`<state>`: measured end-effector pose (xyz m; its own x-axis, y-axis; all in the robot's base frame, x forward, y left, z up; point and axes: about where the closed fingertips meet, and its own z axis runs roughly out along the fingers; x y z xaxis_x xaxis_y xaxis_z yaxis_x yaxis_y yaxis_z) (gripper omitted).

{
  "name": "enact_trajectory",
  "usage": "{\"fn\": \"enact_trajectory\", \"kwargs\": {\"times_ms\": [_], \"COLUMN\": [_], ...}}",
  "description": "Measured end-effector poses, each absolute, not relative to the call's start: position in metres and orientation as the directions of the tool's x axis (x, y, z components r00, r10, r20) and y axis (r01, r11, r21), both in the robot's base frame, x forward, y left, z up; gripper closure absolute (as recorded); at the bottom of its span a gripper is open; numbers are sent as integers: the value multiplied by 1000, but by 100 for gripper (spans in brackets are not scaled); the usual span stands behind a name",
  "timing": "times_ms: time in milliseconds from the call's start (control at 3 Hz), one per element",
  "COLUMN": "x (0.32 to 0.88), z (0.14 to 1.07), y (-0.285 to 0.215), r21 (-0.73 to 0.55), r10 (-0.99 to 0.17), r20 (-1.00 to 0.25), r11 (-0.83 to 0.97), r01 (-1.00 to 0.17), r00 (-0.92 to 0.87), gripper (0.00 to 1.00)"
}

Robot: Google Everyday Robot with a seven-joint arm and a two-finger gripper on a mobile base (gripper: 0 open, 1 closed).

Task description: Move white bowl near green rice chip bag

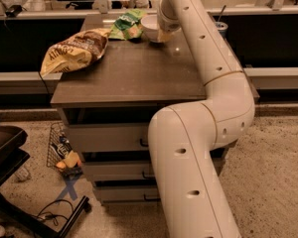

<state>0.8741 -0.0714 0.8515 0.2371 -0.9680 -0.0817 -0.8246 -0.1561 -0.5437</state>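
Note:
The white bowl (149,25) rests low at the far edge of the brown cabinet top (134,71), just right of the wrinkly green rice chip bag (126,25). The two are very close, perhaps touching. My gripper (162,33) reaches down from the long white arm (208,58) and is shut on the bowl's right rim. The arm's wrist hides the bowl's right side.
A larger yellow-and-brown chip bag (74,51) lies on the left part of the top. A drink can (221,27) stands behind the arm at the right. Drawers (109,138) are below, with a wire basket (63,150) and a dark chair (5,150) on the floor at the left.

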Motion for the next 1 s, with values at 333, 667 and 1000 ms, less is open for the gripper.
{"fn": "enact_trajectory", "kwargs": {"times_ms": [333, 667, 1000], "x": [879, 881, 881], "z": [827, 819, 821], "y": [-71, -77, -77], "r21": [-515, -499, -498], "r10": [-977, -987, -987], "r20": [-92, -51, -50], "r11": [-120, -107, -107], "r01": [-849, -860, -860], "r00": [194, 152, 152], "gripper": [100, 100, 82]}}
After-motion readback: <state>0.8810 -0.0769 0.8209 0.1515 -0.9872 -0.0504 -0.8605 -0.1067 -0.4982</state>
